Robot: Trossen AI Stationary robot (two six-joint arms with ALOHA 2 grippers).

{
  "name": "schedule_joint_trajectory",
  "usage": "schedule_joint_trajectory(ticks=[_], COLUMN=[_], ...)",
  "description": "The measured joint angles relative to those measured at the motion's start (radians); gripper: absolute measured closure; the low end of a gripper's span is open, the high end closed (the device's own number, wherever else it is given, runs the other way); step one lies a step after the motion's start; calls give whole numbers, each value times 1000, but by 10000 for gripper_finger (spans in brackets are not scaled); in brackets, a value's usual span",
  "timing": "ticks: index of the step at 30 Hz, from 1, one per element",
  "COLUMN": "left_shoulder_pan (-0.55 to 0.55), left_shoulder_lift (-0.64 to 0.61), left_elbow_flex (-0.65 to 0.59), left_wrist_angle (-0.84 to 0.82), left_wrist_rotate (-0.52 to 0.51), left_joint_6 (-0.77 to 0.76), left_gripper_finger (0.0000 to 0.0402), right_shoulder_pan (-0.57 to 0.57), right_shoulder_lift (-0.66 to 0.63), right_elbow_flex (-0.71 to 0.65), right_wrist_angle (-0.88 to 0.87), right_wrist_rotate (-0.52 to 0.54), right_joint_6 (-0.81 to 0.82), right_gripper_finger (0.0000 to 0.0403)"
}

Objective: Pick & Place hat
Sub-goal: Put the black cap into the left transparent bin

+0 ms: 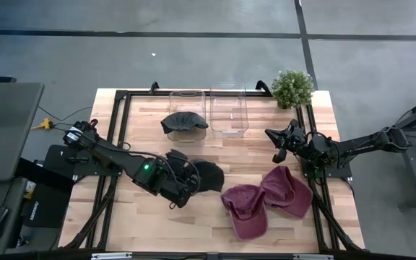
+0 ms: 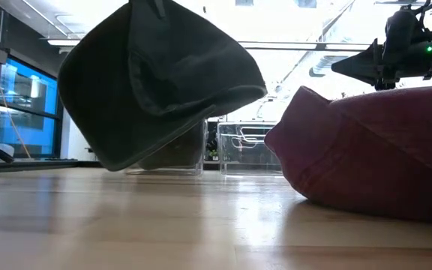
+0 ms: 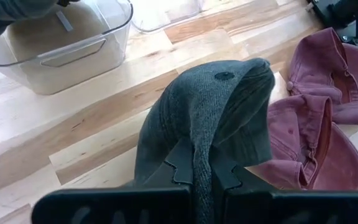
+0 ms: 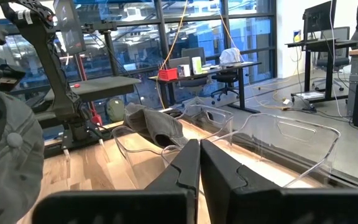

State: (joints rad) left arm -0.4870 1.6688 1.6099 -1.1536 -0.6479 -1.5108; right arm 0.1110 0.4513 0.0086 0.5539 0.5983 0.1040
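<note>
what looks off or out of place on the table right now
One dark hat sits draped over the rim of the left clear bin rather than down inside it. Otherwise nothing stands out: the left gripper holds a dark cap, lifted.

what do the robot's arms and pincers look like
Both arms are dark, slim, jointed links. The left arm shows a small green light near its wrist. The left pincer and right pincer have flat black fingers with stepped, notched inner edges.

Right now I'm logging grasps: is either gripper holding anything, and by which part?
The left gripper pinches a fold of the dark grey hat, lifted off the table. The right gripper is shut on nothing.
</note>
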Motion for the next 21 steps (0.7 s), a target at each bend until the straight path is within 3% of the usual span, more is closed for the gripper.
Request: schedule_joint_trajectory(ticks=[12,21], left_shoulder_pan=[-14,-27], left_shoulder_lift=[-10,-10], left_elbow_flex=[66,135], left_wrist_angle=[-76,-171], left_wrist_rotate=[-81,-261], left_joint_6=[14,59], left_gripper_finger=[401,401], right_shoulder_pan=[0,0], right_shoulder_lift=[0,0], right_elbow_flex=[0,0], right_wrist_angle=[0,0], right_wrist_rotate=[0,0], right_joint_6=[0,0], right_gripper_finger=[395,394])
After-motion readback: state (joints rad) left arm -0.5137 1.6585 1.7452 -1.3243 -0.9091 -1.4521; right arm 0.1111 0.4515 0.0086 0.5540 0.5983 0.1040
